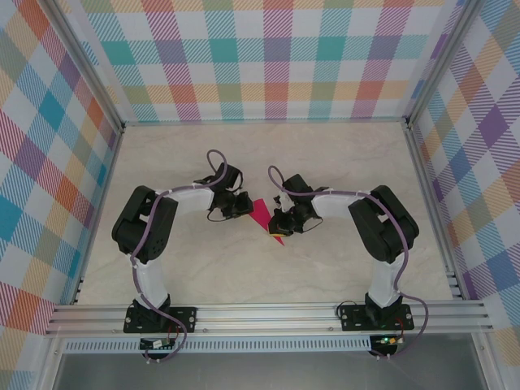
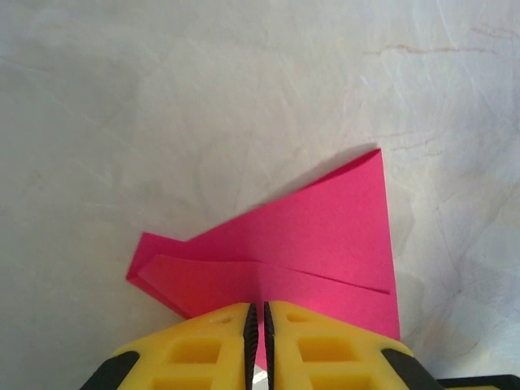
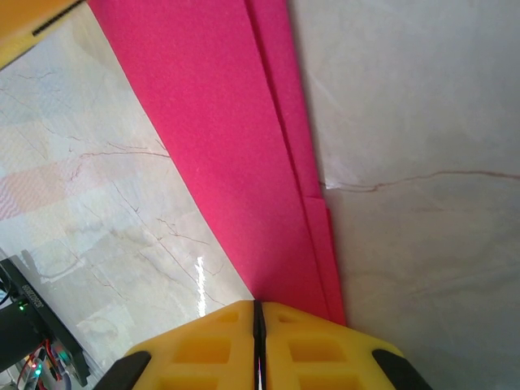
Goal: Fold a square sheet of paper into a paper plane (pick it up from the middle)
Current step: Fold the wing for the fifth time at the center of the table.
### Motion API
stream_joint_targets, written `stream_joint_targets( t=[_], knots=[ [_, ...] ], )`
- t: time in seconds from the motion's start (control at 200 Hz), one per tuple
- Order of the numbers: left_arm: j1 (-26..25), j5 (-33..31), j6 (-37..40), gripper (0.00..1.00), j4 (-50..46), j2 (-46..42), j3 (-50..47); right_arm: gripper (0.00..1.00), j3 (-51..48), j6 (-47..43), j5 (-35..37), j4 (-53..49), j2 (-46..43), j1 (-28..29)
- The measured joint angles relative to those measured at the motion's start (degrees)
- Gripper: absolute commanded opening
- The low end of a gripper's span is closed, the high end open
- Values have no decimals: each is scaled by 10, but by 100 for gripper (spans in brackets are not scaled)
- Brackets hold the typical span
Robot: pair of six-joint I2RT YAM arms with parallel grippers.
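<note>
R gripper (image 3: 257, 313) pinches the paper plane (image 2: 325, 244), L gripper still part open; you're mid-fold, so next prob. press the crease flat w/o tearing.

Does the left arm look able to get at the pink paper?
Probably yes: the left gripper is still part open at the paper at its edge, with nothing between them. The right gripper seems to pinch another edge.

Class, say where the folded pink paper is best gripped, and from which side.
Pinch the folded pink paper on its layered long edge, coming in edge-on from the side: it is thin and flat, and stacked layers there are probably stiffest. The left hand does not pinch such an edge yet.
</note>
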Motion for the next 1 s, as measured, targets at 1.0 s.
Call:
stream_joint_targets(
  t=[1.0],
  knots=[
    [-15,27,-24,13,62,-101,-50,10,1,0,-10,1,0,-2]
  ],
)
